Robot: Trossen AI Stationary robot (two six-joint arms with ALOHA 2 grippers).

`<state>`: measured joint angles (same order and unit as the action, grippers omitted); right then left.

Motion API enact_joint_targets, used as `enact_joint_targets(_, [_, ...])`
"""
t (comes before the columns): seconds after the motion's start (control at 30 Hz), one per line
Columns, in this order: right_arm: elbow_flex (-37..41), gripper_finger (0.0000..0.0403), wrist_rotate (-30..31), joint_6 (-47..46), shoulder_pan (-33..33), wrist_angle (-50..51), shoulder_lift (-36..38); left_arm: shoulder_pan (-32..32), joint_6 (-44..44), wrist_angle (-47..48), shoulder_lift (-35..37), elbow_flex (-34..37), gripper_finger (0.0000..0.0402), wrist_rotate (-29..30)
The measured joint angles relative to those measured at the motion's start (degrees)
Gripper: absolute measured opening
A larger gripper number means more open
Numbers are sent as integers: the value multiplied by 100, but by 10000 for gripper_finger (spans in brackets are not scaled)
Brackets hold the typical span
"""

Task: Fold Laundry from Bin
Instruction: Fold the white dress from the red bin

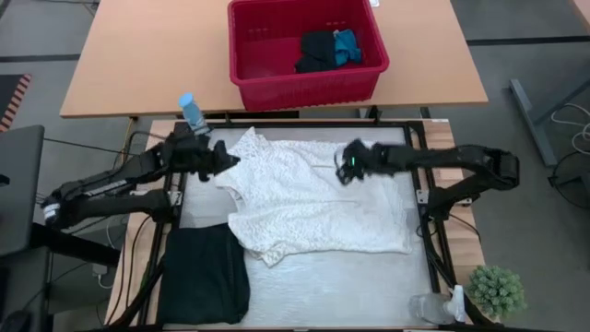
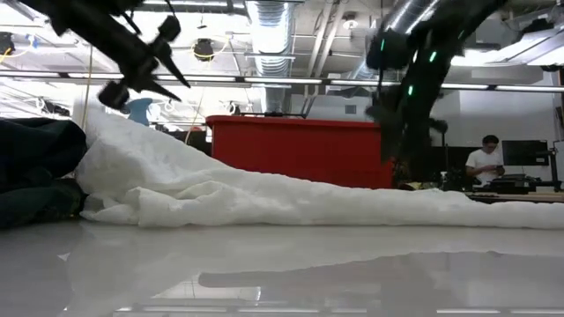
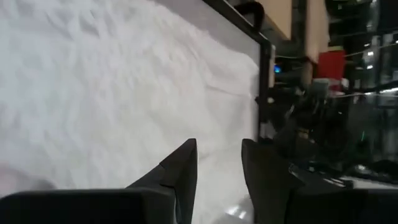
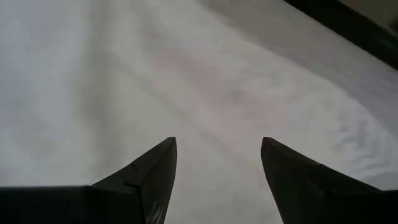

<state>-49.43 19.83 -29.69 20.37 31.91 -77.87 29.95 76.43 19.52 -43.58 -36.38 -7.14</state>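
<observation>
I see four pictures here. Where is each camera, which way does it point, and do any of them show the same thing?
High view: above the table, looking straight down; shows both arms, the left gripper and right gripper over the white garment, the red bin behind.
Low view: at tabletop height, looking level across; arms enter from above.
Left wrist view: on the left arm, looking past its parted fingers at white cloth.
Right wrist view: on the right arm, past its wide-open fingers at cloth.
Shared: the high and low views both show the garment and bin.

A lab: exposed ceiling ducts (image 2: 273, 26), strip lights, a person at monitors (image 2: 483, 163) behind.
</observation>
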Motion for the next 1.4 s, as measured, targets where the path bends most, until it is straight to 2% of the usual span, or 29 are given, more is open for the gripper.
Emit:
enact_joint_targets(0.1, [-2,260,-875,791,1113,-124,-374,626,-703,-480,-493,5,114,-653])
enact_joint_targets(0.23, [-205,260,-1835,2945,2007,-222,-828,1245,-1748,-1385,-1239,5,114,-1824])
enact_joint_targets(0.33, [-632,260,-1819,3945,2289,-161,-1183,1592,-1944,-1869,-1756,5,114,-2383])
enact_joint_targets(0.43, [-1246,260,-1517,4419,2495,-11,-1580,1898,-2012,-2207,-2170,5,114,-2914])
enact_joint_targets(0.57, [-2068,260,-1516,5009,2670,519,-2170,2181,-2251,-2377,-2544,2,114,-3343])
enact_joint_targets(0.77, [-2934,260,-1853,5832,2707,1702,-3041,2362,-2283,-2388,-2745,2,114,-3411])
enact_joint_targets(1.03, [-3095,254,-1610,6406,2704,1973,-3712,2387,-1997,-2414,-2753,2,114,-3148])
enact_joint_targets(1.13, [-3098,200,-1557,6406,2686,2069,-3704,2385,-1973,-2421,-2753,2,114,-2801])
enact_joint_targets(1.27, [-3067,48,-1491,6440,2690,2112,-3533,2383,-1972,-2421,-2753,2,114,-2251])
enact_joint_targets(1.3, [-3067,28,-1469,6438,2709,2117,-3471,2383,-1972,-2422,-2753,2,114,-2125])
enact_joint_targets(1.4, [-3069,24,-1091,6243,2746,2116,-3275,2383,-1974,-2443,-2753,2,114,-1829])
